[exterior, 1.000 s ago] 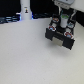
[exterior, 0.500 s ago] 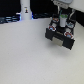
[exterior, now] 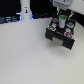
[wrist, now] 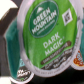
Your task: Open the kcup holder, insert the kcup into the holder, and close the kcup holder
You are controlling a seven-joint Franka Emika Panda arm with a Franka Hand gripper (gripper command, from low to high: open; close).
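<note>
Gripper [exterior: 62, 20] moved slightly down over kcup holder [exterior: 61, 36]

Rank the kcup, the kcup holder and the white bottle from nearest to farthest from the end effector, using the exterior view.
1. kcup: green, right at it.
2. kcup holder: black, just beneath, on the exterior view's right.
3. white bottle: far back on the exterior view's left.

A pale, off-white table [exterior: 25, 55] fills most of the exterior view, evenly lit and bare-looking across its lower half. Along the top edge of the frame the background [exterior: 10, 7] is dark, with blurred bluish shapes at the upper left.
</note>
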